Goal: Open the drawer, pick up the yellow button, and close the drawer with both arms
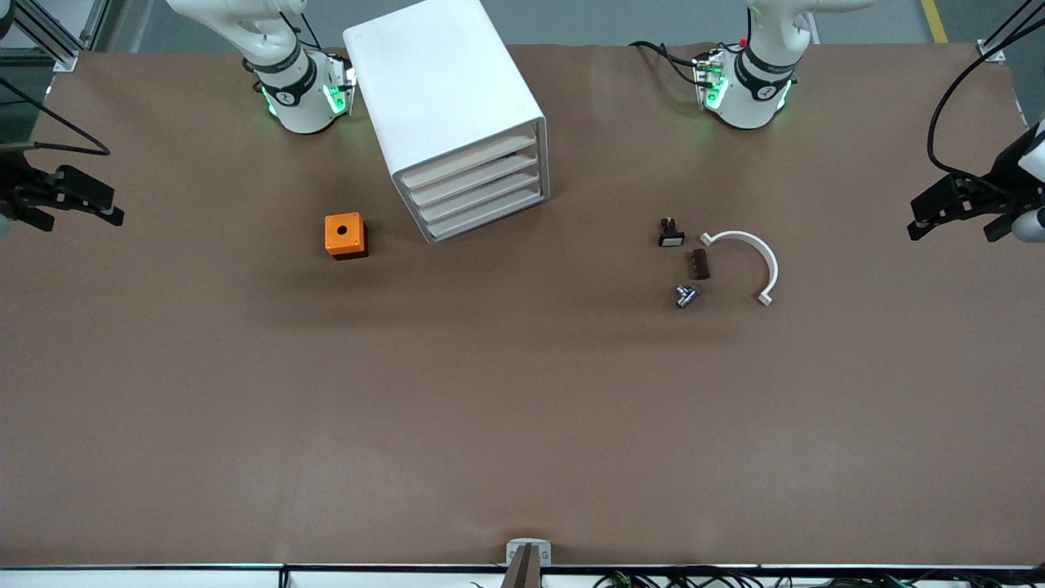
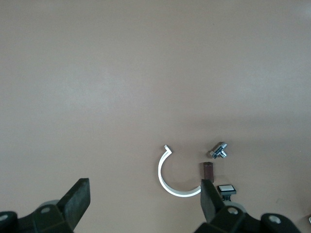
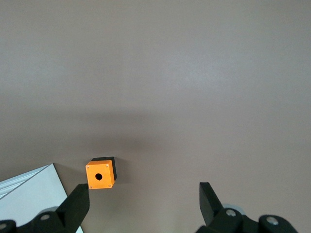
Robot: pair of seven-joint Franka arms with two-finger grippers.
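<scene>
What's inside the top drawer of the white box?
You can't tell. The top drawer of the white cabinet is pushed shut, like the three below it, so only its flat front shows. Whatever is inside stays hidden. Both grippers hang open, away from it.

Bench point(image 1: 522, 425): lower half of the front view bare brown surface, open to passage. Obstacles, upper half: white cabinet point(image 1: 449, 106) at upper centre, drawer fronts shut flush; orange cube point(image 1: 345, 235) beside it; cluster at centre-right of white curved clip point(image 1: 759, 257), black-and-white part point(image 1: 670, 233), brown block point(image 1: 700, 264), metal fitting point(image 1: 687, 296).
</scene>
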